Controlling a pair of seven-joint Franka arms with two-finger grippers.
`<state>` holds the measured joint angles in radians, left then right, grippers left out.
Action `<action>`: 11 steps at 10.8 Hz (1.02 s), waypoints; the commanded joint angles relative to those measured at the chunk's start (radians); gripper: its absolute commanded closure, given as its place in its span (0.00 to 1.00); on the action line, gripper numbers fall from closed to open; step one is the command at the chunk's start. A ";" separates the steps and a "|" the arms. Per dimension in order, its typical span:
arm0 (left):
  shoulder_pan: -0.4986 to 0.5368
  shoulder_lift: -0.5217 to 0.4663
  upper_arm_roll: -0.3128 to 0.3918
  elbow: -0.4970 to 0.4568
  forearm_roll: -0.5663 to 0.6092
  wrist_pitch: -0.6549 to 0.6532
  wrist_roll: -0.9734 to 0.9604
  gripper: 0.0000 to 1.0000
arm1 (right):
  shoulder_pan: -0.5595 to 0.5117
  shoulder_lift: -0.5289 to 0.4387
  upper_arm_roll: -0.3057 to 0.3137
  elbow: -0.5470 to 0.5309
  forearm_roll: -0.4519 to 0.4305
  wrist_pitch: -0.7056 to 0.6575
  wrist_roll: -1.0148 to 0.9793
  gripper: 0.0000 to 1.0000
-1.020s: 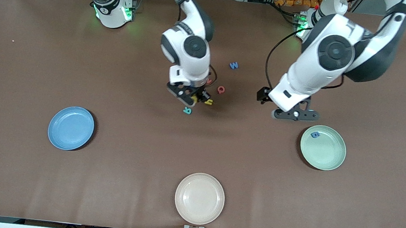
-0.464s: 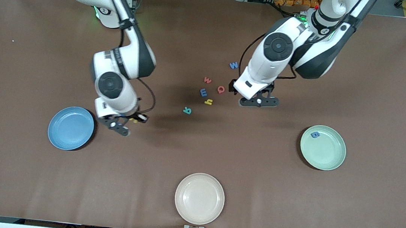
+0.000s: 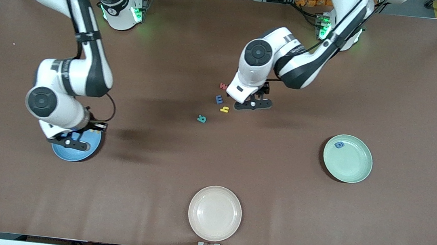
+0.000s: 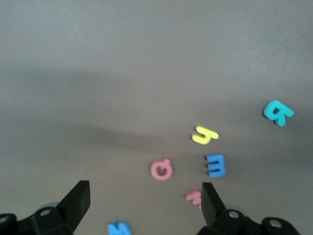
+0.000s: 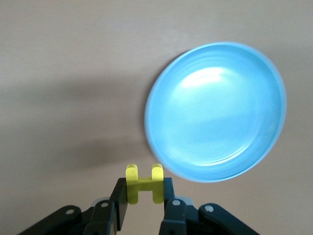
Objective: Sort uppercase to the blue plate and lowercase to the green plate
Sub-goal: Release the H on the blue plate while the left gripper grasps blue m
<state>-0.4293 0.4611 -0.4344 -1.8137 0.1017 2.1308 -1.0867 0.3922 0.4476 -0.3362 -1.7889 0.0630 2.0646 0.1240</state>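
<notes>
My right gripper [image 5: 144, 190] is shut on the yellow capital H [image 5: 144, 182] and hangs in the air at the rim of the blue plate [image 5: 215, 112]; in the front view it [image 3: 69, 143] covers part of that plate [image 3: 77, 155]. My left gripper [image 4: 144, 201] is open above the loose letters: red Q [image 4: 161, 170], blue W [image 4: 119, 228], red w [image 4: 194, 197], blue m [image 4: 215, 165], yellow h [image 4: 204, 135], teal R [image 4: 278, 112]. In the front view this gripper [image 3: 253, 104] hides Q and W. A blue g [image 3: 339, 144] lies in the green plate [image 3: 350, 164].
A cream plate [image 3: 214, 213] sits near the table's front edge, nearest the front camera. The letter cluster with red w [image 3: 223, 85], m [image 3: 219, 99], h [image 3: 224, 109] and R [image 3: 202, 118] lies mid-table. Bare brown tabletop separates the plates.
The right arm has carried the yellow H from the letter cluster to the blue plate. The left arm has swung from near the green plate to over the letters.
</notes>
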 commanded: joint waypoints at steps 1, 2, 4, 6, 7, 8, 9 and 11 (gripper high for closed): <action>-0.083 0.117 0.023 0.086 0.029 0.035 -0.120 0.00 | -0.064 -0.024 0.011 -0.020 -0.008 0.003 -0.156 1.00; -0.106 0.148 0.037 0.093 0.029 0.075 -0.178 0.00 | -0.081 -0.023 0.011 -0.020 -0.011 0.006 -0.196 1.00; -0.152 0.194 0.068 0.111 0.029 0.116 -0.215 0.05 | -0.101 -0.023 0.009 -0.018 -0.011 0.012 -0.247 0.31; -0.221 0.232 0.123 0.152 0.027 0.123 -0.252 0.10 | -0.102 -0.023 0.003 -0.018 -0.008 0.011 -0.245 0.00; -0.244 0.247 0.138 0.168 0.027 0.123 -0.272 0.10 | -0.102 -0.023 0.003 -0.018 -0.008 0.011 -0.241 0.00; -0.247 0.261 0.140 0.174 0.027 0.124 -0.274 0.11 | -0.101 -0.023 0.003 -0.018 -0.008 0.009 -0.235 0.00; -0.249 0.272 0.144 0.182 0.027 0.132 -0.274 0.12 | -0.098 -0.023 0.003 -0.018 -0.006 0.008 -0.233 0.00; -0.249 0.289 0.145 0.186 0.027 0.146 -0.275 0.14 | -0.095 -0.023 0.003 -0.020 -0.002 0.005 -0.231 0.00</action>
<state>-0.6674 0.7239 -0.2999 -1.6569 0.1044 2.2651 -1.3344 0.2996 0.4475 -0.3384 -1.7906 0.0617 2.0709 -0.1061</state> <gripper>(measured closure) 0.132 0.000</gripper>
